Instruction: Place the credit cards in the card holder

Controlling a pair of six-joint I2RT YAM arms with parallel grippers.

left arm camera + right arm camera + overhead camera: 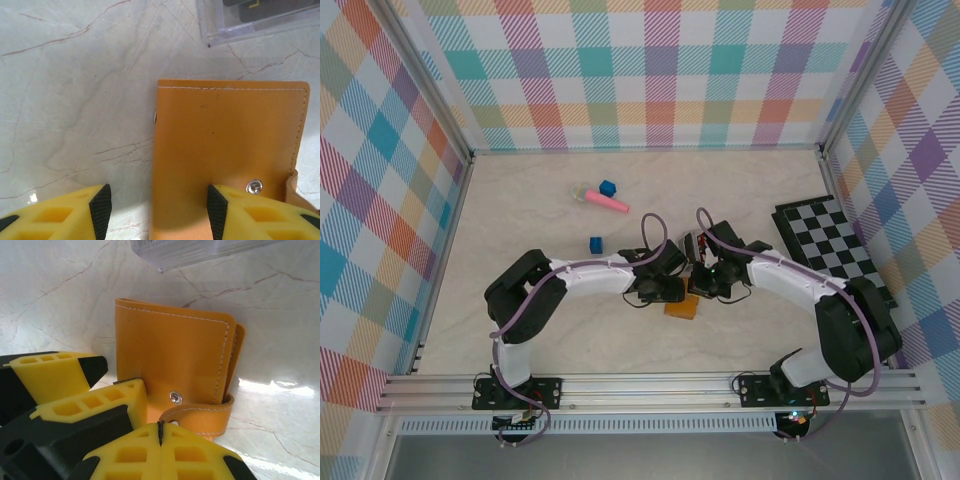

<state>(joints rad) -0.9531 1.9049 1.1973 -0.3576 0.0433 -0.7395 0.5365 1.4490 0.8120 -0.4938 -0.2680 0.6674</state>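
Note:
The orange-brown card holder (681,306) lies folded shut on the marble table between both grippers. My left gripper (156,212) is open and straddles the card holder's (225,150) left edge: its right fingertip (216,207) rests on the leather and the left one hangs over bare table. My right gripper (160,432) is shut, its tips against the free end of the snap strap (210,412), which loops up off the card holder (170,355). Whether the strap is pinched is unclear. Just beyond lies a clear plastic case (250,27) with a dark credit card (260,10) showing inside.
A black-and-white chequered board (832,245) lies at the right wall. A pink cylinder (605,202) and two blue cubes (608,187) (596,243) sit behind the left arm. Plaid walls enclose the table on three sides.

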